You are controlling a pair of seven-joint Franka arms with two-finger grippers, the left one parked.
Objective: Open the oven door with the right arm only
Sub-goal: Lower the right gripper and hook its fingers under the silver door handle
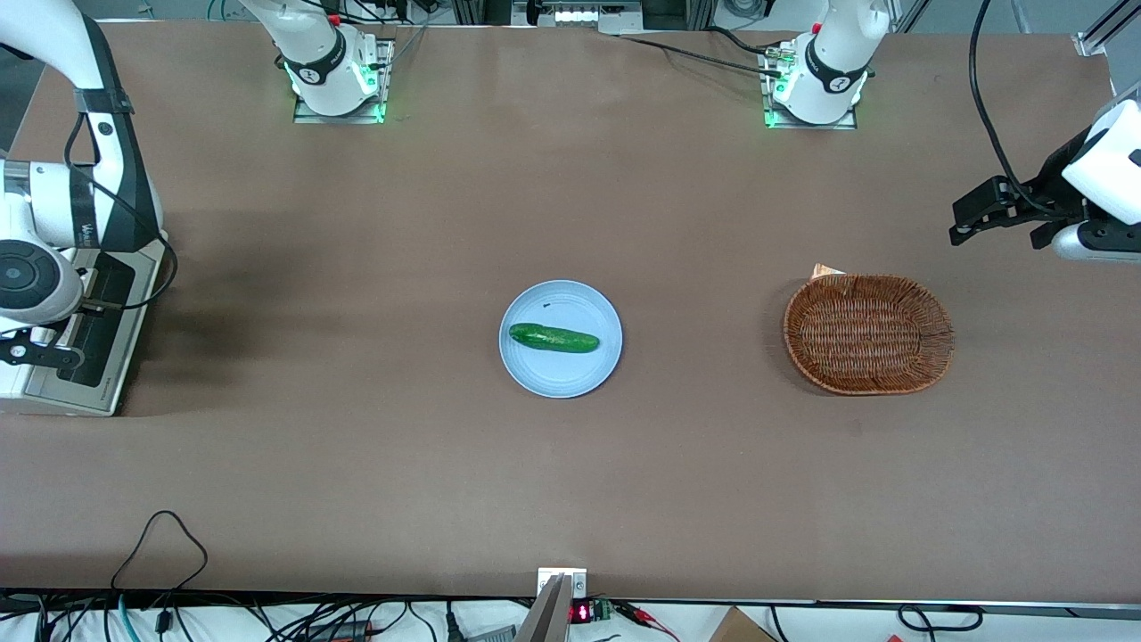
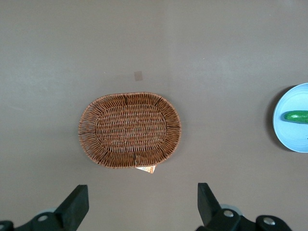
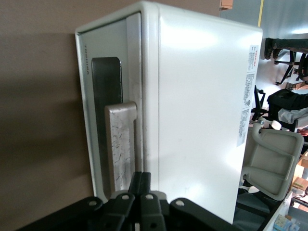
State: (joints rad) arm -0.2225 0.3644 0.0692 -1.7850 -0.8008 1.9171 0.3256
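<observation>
hovering end effector [image 3: 141, 185] pinched together above oven door [image 3: 103, 125]

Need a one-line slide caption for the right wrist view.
Black two-finger gripper, fingers shut, beside the silver bar handle of the white toaster oven's closed door.

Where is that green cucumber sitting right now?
In the front view the cucumber lies on the light blue plate mid-table, with the wicker basket toward the parked arm's end.

front overhead, wrists close (both downward)
</observation>
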